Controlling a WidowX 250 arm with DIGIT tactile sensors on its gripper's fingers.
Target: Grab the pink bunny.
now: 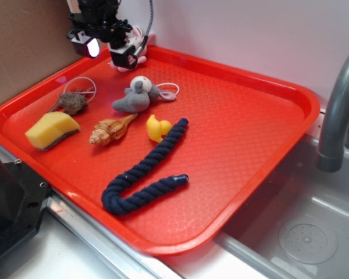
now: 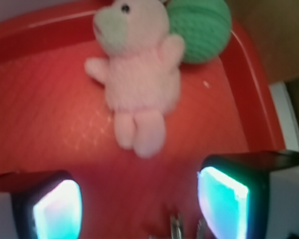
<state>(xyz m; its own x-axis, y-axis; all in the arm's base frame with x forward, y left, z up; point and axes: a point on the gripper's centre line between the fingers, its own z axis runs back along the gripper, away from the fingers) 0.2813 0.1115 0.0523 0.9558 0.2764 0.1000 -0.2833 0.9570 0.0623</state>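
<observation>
While empty, one gripper (image 2: 139, 209) above one pink bunny (image 2: 139, 84), one green ball (image 2: 204, 30).

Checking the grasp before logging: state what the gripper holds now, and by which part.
Nothing is held. The gripper is open above the red tray, its pads apart, and the pink bunny lies untouched ahead of them, beside the green ball.

Red tray (image 1: 250, 145) straddles the sink (image 1: 314, 232) edge, grey faucet (image 1: 337, 110) at right. On the tray: grey plush (image 1: 138, 96), yellow sponge (image 1: 51, 129), seashell (image 1: 111, 129), yellow rubber duck (image 1: 157, 127), navy rope (image 1: 145, 174) bent in a hook, brown scrubber (image 1: 73, 102). Green knitted ball (image 2: 202, 25) at tray corner.
</observation>
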